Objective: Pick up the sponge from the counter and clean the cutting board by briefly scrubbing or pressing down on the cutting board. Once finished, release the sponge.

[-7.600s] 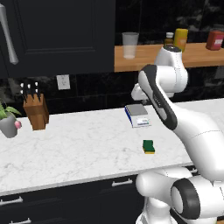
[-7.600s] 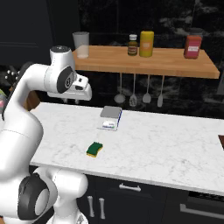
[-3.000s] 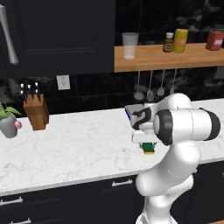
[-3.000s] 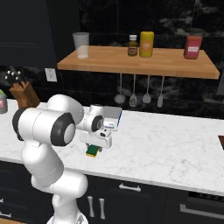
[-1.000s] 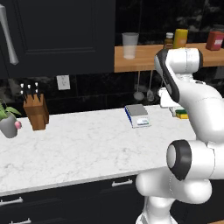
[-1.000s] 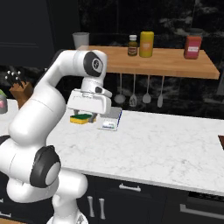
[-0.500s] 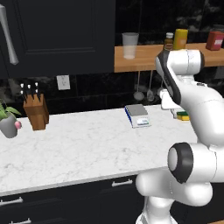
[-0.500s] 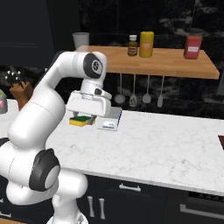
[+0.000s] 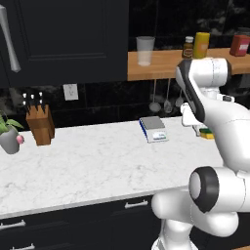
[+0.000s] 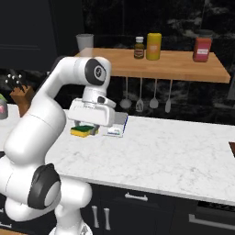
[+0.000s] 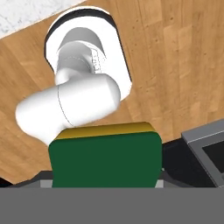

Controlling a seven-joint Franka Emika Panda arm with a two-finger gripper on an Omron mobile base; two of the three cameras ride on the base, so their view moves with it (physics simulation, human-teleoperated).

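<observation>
Gripper (image 10: 85, 130) clamped on sponge (image 10: 81, 131) — above floor, no legible writing

Even, dim render; soft shadows, slight blur.

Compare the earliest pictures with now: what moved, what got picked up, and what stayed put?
The sponge, earlier lying on the counter in front of the scale, is now off the marble, held in the gripper, which swung down, closed on it and lifted it back toward the robot. The scale, knife block and shelf items stayed put.
</observation>
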